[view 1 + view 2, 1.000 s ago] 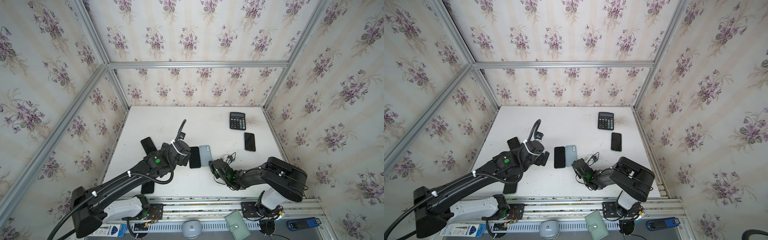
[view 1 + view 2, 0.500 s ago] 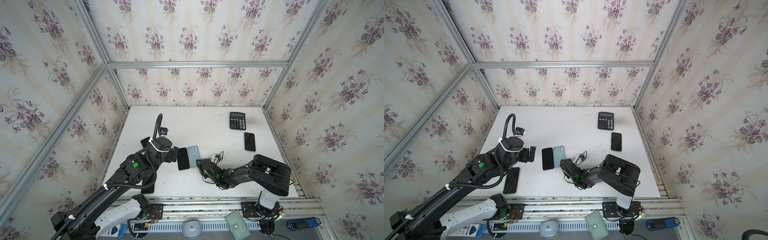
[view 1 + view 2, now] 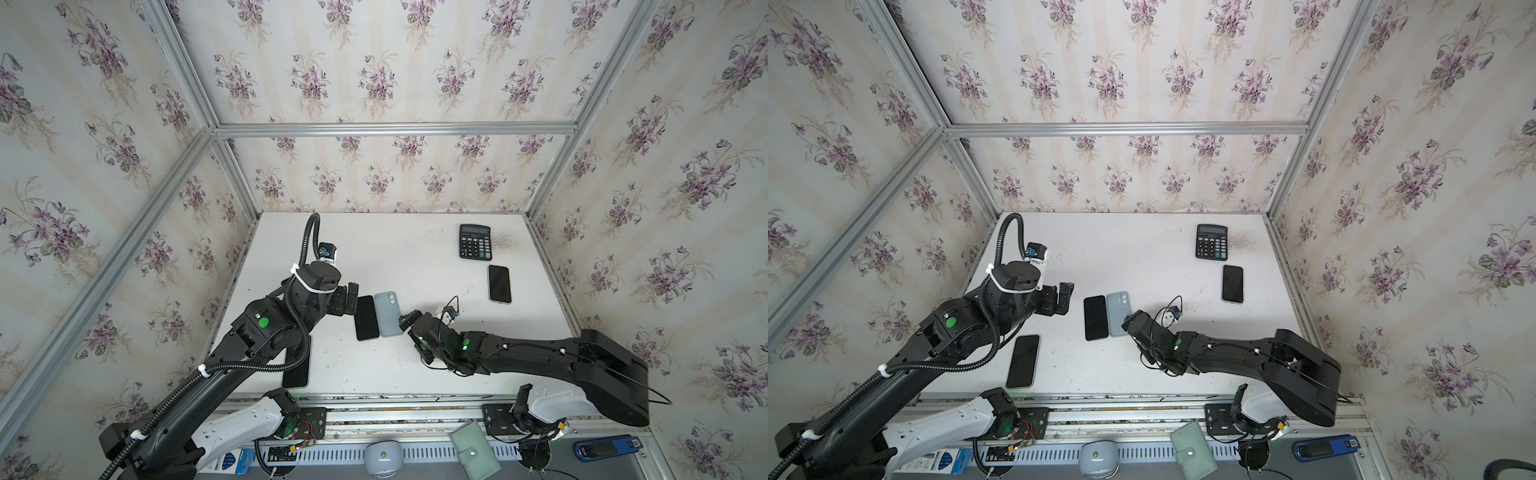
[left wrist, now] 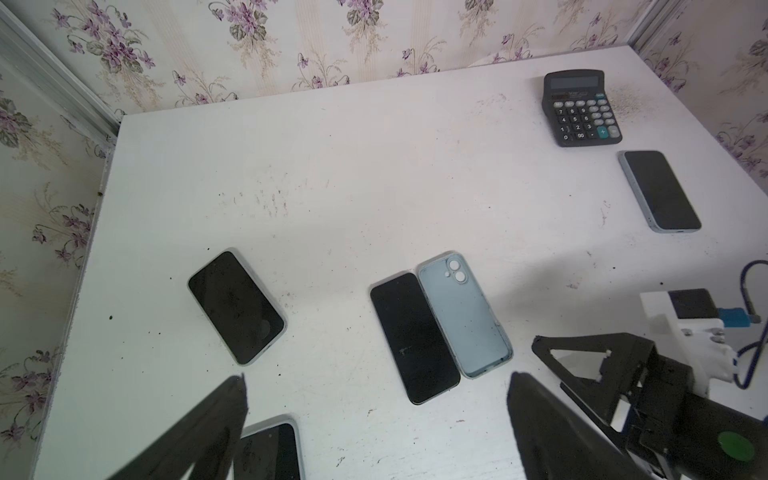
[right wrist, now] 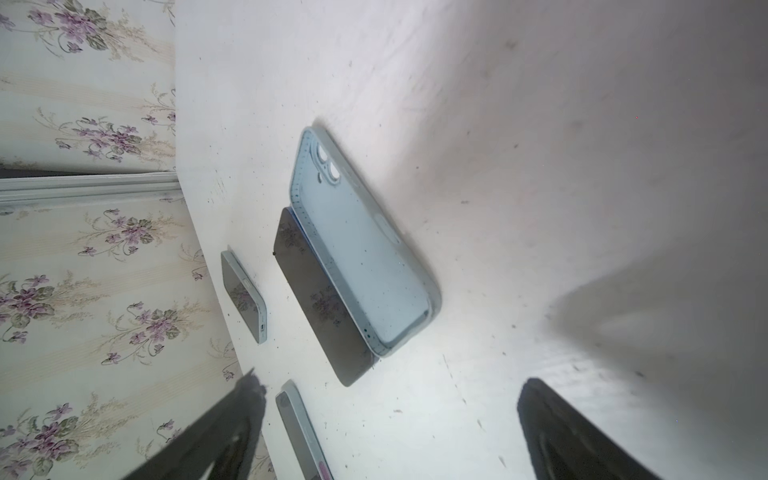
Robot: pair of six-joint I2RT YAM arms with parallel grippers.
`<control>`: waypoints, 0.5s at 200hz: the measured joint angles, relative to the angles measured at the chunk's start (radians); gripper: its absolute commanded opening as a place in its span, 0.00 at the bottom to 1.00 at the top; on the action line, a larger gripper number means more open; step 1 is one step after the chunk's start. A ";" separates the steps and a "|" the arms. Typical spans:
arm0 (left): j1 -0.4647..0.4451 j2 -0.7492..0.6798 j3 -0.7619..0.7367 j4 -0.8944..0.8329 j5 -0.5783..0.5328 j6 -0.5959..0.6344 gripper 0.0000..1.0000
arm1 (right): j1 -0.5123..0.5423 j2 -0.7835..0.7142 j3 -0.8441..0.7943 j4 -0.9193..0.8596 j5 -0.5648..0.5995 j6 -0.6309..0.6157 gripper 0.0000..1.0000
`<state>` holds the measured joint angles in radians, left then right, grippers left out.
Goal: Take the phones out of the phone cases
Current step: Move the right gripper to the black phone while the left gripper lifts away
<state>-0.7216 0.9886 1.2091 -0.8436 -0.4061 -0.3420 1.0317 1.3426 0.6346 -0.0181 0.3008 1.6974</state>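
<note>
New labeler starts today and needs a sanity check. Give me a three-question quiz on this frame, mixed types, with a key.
1. True or false: the black phone sits inside the blue case.
2. The right gripper is: A) shut on the case, B) open and holding nothing, C) shut on the phone.
3. Fill in: the item farthest back on the right is a ____.

Key
1. False. Phone and case lie side by side.
2. B
3. calculator
</note>
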 measured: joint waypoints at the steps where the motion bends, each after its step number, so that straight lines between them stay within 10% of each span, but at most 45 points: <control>1: 0.000 0.001 0.002 0.000 0.001 0.000 1.00 | -0.002 -0.005 0.000 -0.006 0.000 -0.003 1.00; 42: 0.001 0.041 0.117 0.004 0.082 -0.011 1.00 | -0.243 -0.220 0.120 -0.415 -0.019 -0.269 1.00; 100: 0.001 0.130 0.212 0.029 0.275 -0.019 1.00 | -0.914 -0.220 0.235 -0.765 -0.130 -1.007 0.99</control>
<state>-0.7208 1.1187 1.4208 -0.8150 -0.1310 -0.3611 0.1173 1.1229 0.8692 -0.7834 0.1711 0.6903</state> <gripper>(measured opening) 0.996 0.995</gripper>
